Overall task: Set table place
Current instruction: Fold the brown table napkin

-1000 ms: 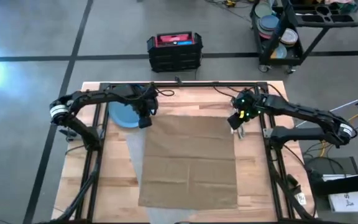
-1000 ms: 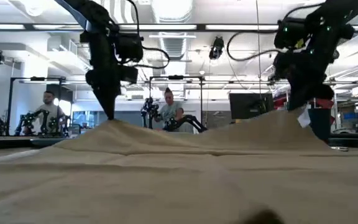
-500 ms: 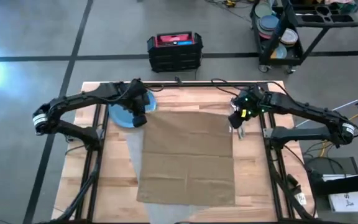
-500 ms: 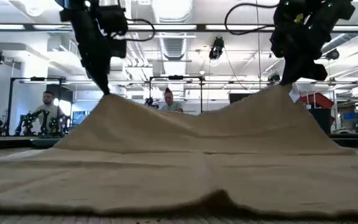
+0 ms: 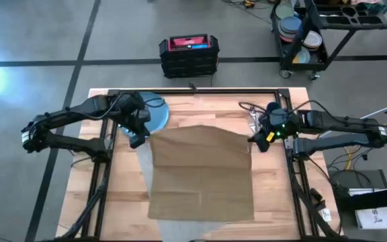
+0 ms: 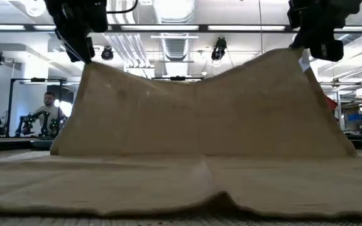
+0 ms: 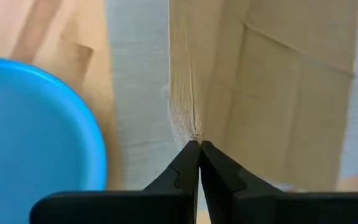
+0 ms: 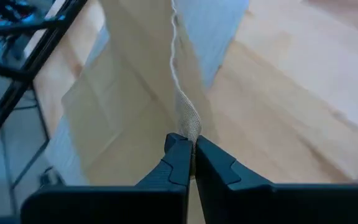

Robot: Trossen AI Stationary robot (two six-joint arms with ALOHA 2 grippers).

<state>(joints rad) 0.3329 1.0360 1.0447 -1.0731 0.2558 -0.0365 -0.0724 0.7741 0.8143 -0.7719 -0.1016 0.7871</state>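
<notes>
- High view: my left gripper (image 5: 142,139) and right gripper (image 5: 255,142) each pinch a far corner of the tan napkin (image 5: 200,175), which covers most of the grey placemat (image 5: 144,161). The blue plate (image 5: 154,113) sits just beside my left gripper.
- Low view: the napkin's far edge hangs lifted, sagging between both corners.
- Wrist views: both finger pairs are closed on cloth; the silver glint by my right gripper may be cutlery.

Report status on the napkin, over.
Left hand and right hand shut on napkin corners, far edge lifted. Blue plate beside left hand.
</notes>
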